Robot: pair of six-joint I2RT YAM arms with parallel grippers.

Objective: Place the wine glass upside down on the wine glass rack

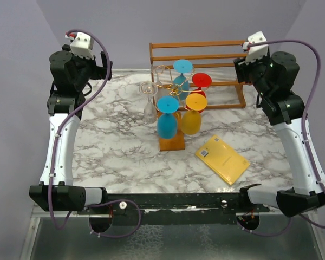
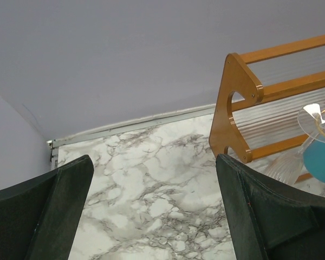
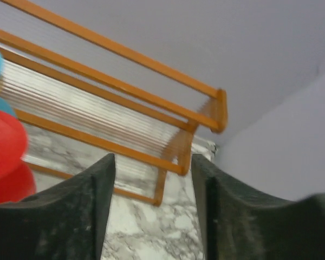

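The wine glass rack, thin gold wire on an orange-brown wooden base, stands mid-table. A blue, a yellow, a teal and a red glass hang on it upside down. A clear wine glass is upside down at the rack's left arm, foot on top; its foot shows in the left wrist view. My left gripper is open and empty, raised at the far left. My right gripper is open and empty, raised at the far right.
A bigger wooden slatted shelf stands behind the rack against the back wall. A flat yellow packet lies on the marble table at the front right. Grey walls close the back and sides.
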